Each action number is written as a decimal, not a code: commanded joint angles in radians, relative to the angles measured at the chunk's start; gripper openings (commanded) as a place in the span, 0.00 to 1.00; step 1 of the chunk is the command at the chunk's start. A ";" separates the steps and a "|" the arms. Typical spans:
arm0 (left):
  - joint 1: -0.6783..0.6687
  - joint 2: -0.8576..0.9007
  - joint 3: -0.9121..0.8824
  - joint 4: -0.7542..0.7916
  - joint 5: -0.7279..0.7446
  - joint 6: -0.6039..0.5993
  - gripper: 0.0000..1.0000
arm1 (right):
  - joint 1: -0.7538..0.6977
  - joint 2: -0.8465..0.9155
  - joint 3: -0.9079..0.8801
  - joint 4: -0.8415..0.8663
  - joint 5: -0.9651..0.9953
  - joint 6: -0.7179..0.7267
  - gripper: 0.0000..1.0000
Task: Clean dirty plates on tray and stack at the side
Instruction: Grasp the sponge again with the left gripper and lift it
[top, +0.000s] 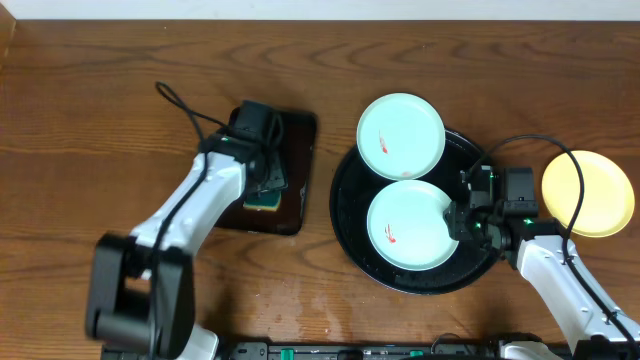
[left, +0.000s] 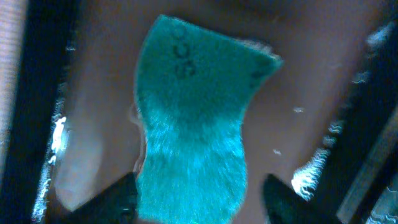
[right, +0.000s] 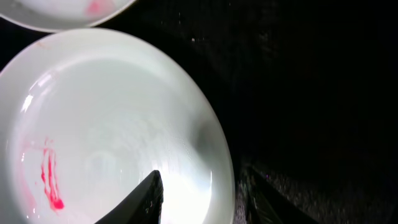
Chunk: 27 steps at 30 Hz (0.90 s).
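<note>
Right gripper (right: 200, 177): jaws spread, straddling the rim of the near white plate (top: 408, 228), one finger over it, one outside, nothing pinched. This red-smeared plate lies on the round black tray (top: 345, 200). Left gripper (left: 199, 190): jaws spread either side of a green sponge (left: 193, 106) on the small rectangular tray (top: 297, 190). Yellow plate (top: 588, 193): on the table (top: 100, 100), just right of the round tray. Far white plate (top: 401, 135): overlapping that tray's far rim.

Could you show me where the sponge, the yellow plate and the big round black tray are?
sponge (left: 191, 109): left wrist view, middle of its fuzzy teal face.
yellow plate (top: 600, 197): overhead view, middle of its dish.
round black tray (top: 346, 208): overhead view, bare floor just inside its left rim.
</note>
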 joint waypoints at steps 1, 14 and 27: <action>0.000 0.090 0.001 0.014 -0.003 -0.006 0.48 | 0.004 -0.004 0.002 -0.008 -0.009 -0.012 0.40; 0.001 0.101 0.046 -0.055 0.040 -0.013 0.08 | 0.004 -0.004 0.002 -0.031 -0.009 -0.012 0.37; 0.001 0.057 0.010 0.078 -0.133 0.017 0.67 | 0.004 -0.004 0.002 -0.033 -0.008 0.007 0.37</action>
